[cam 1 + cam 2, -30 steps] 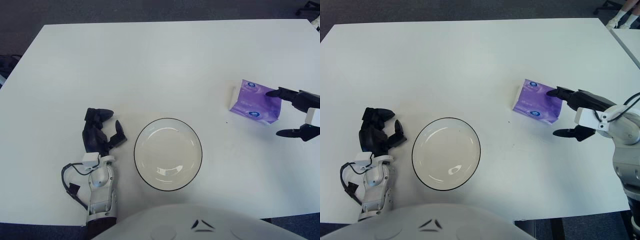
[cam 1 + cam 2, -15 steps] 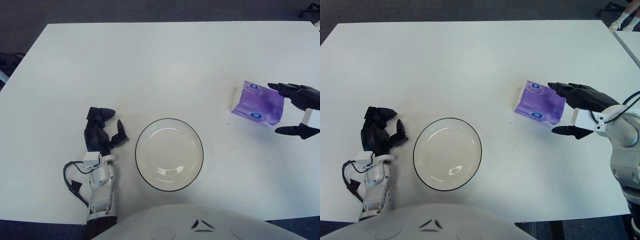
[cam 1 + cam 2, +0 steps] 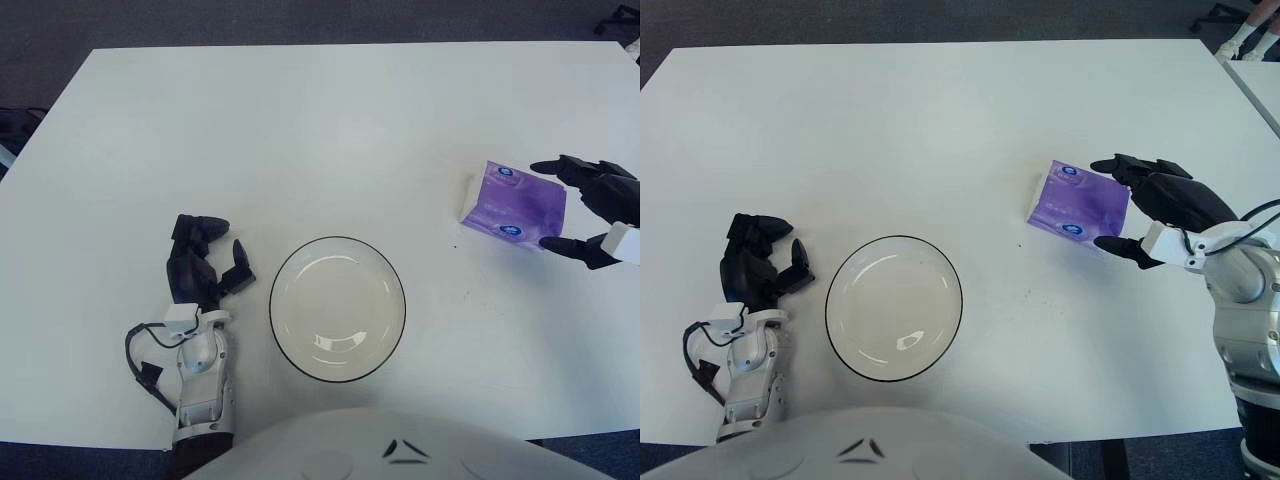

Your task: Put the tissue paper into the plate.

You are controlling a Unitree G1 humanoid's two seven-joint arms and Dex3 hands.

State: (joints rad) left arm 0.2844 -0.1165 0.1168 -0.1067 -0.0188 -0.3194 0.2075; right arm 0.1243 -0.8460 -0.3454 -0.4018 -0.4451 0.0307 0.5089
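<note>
Now — right robot hand around tissue pack

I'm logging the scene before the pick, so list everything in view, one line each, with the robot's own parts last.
Table: one, white, fills most of the view.
Plate: one, white with a dark rim, empty, near the front edge, left of centre.
Tissue pack: one, purple with a white end, on the table right of centre, well apart from the plate.
Chair base: one, dark, on the floor at the top right corner.
Left hand: one, black, fingers curled and holding nothing, left of the plate.
Right hand: one, black, at the tissue pack's right end, fingers at its far corner and thumb at its near edge; grip not clearly closed.
</note>
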